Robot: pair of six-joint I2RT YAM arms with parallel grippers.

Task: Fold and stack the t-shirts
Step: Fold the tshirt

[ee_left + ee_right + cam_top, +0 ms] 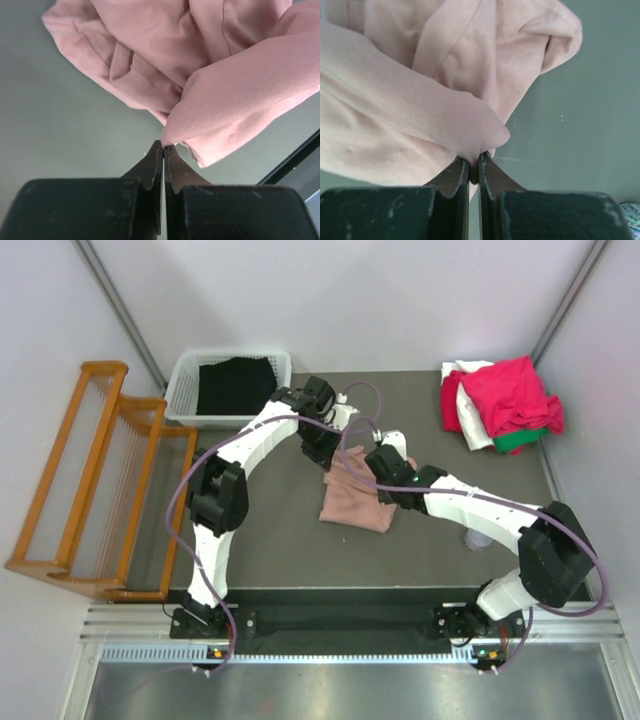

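My left tool (163,145) is clenched, its two fingers pressed together with no gap showing, and a pinched fold of the pink shirt (210,70) sits right at their tips. My right tool (474,160) is clenched the same way, with a rounded fold of the same shirt nipped between its tips. In both wrist views the cloth hangs in loose creases from the pinch, and the grey bench (280,550) shows past it. From above, my two tools are close together over the far edge of the shirt, near the middle of the bench. The rest of the cloth lies below them as a rumpled, roughly square patch, and my right forearm crosses its right side. Well apart, in the far right corner, the other shirts are heaped: a crimson shirt (510,390) on top, a white shirt (472,425) under its left side and a green shirt (520,440) peeking out at the near edge. At the far left a white basket (183,390) holds a black cloth (235,385), and a wooden rack (100,480) stands left of the bench.
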